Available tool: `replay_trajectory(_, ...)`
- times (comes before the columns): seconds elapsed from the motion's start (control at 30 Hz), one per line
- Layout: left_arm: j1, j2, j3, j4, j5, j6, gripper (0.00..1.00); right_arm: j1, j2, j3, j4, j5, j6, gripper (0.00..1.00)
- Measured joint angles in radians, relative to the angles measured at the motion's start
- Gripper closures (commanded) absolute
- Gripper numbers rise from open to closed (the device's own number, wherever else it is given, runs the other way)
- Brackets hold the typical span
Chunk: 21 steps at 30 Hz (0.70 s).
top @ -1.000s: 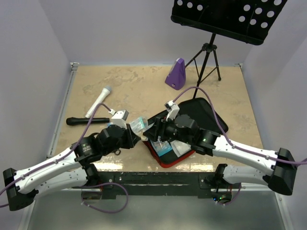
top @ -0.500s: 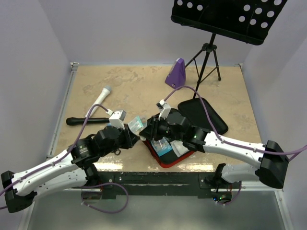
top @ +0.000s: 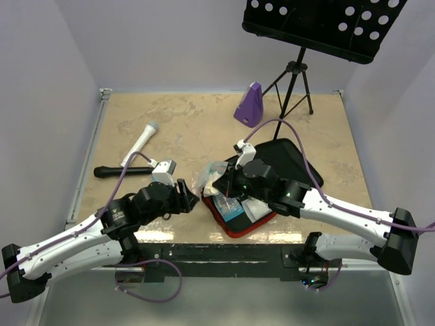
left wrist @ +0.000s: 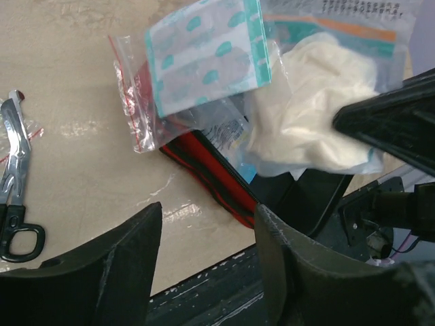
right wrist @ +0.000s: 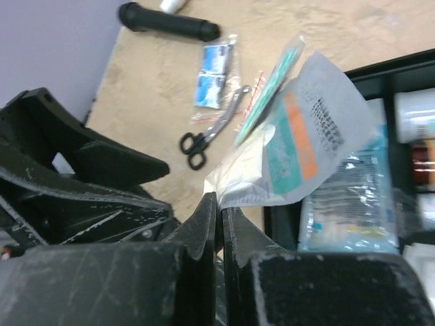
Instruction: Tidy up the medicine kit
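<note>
Medicine kit (top: 289,159): lay open at the near edge of the surface (top: 197,122), right of centre, black lining up and red rim around, already carrying packets (right wrist: 346,197) and a white bottle (right wrist: 416,115).

Right gripper (right wrist: 219,204): pinched fully together on one corner of a clear bag (right wrist: 299,142) of soft white material and a printed sachet. Held that bag in the air over the kit's left rim, partly out over bare surface.

Left gripper (left wrist: 207,214): stood open and empty just beside the bag, touching nothing.

Looked risky on several counts. Gripped only by thin film at a corner, so seemed liable to slide free under the weight of the contents. If let go from there, seemed as likely to land on the rim or outside as in a compartment. Carried a spotted plaster pouch (left wrist: 204,61) leaning against it, with no clear hold visible; looked ready to drop toward the scissors (left wrist: 13,176). Hung very close to the open left jaws, so could have snagged on any sideways move. Once laid on the goods inside, might have bulged and fouled the zip.
</note>
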Motion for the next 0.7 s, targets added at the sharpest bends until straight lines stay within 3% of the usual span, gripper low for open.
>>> replay_trajectory(0.4,0.000,-0.012,-0.026,-0.031,-0.041,-0.009,0.36,0.000,0.027,0.074,-0.237,0.145,-0.151,1.00)
replay_trajectory(0.7,0.000,0.007,-0.051,-0.028,-0.057,-0.014,0.37,0.000,0.189,0.082,-0.269,0.151,-0.246,1.00)
